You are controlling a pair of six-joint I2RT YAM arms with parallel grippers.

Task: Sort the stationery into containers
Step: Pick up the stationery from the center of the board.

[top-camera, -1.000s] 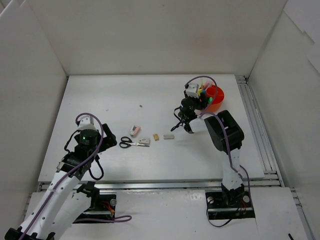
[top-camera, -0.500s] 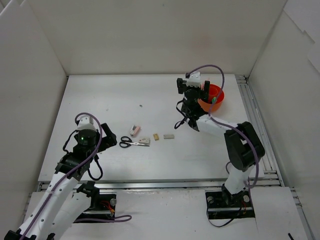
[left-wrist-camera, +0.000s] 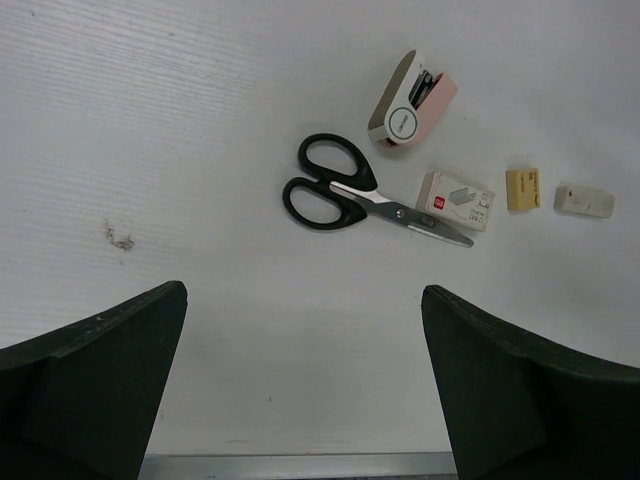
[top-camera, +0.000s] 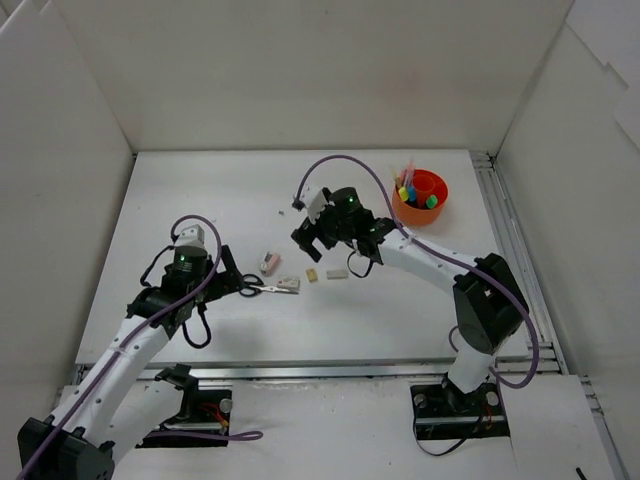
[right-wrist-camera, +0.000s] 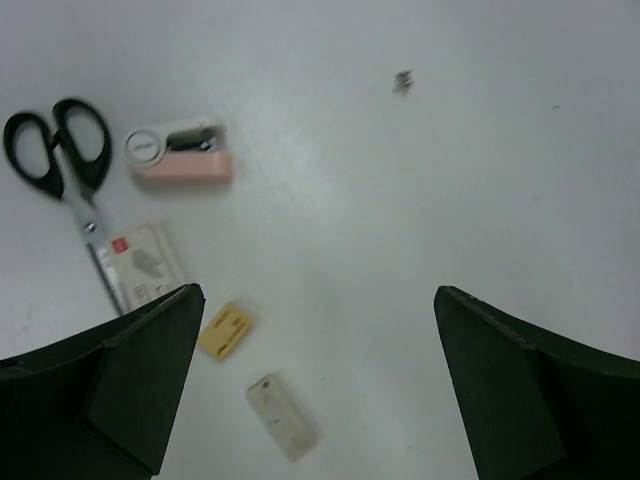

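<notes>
The orange cup [top-camera: 421, 196] stands at the back right with several highlighters and pens upright in it. Black-handled scissors [top-camera: 262, 287] lie mid-table, with a pink stapler-like item [top-camera: 270, 262], a white boxed eraser [top-camera: 290, 284], a beige eraser [top-camera: 312, 274] and a pale eraser [top-camera: 337, 271] around them. My left gripper [top-camera: 236, 284] is open and empty, just left of the scissors [left-wrist-camera: 338, 192]. My right gripper [top-camera: 313, 238] is open and empty, above the beige eraser [right-wrist-camera: 225, 331] and the pale eraser [right-wrist-camera: 284, 418]. The right wrist view also shows the scissors [right-wrist-camera: 58, 150] and the pink item [right-wrist-camera: 181, 156].
White walls enclose the table on three sides. A metal rail [top-camera: 510, 250] runs along the right edge. A small dark speck [top-camera: 281, 212] lies behind the pink item. The table's front edge [left-wrist-camera: 300, 466] is just below my left gripper.
My right gripper has left the orange cup and swung left and forward to above the erasers. My left arm has reached out toward the scissors.
</notes>
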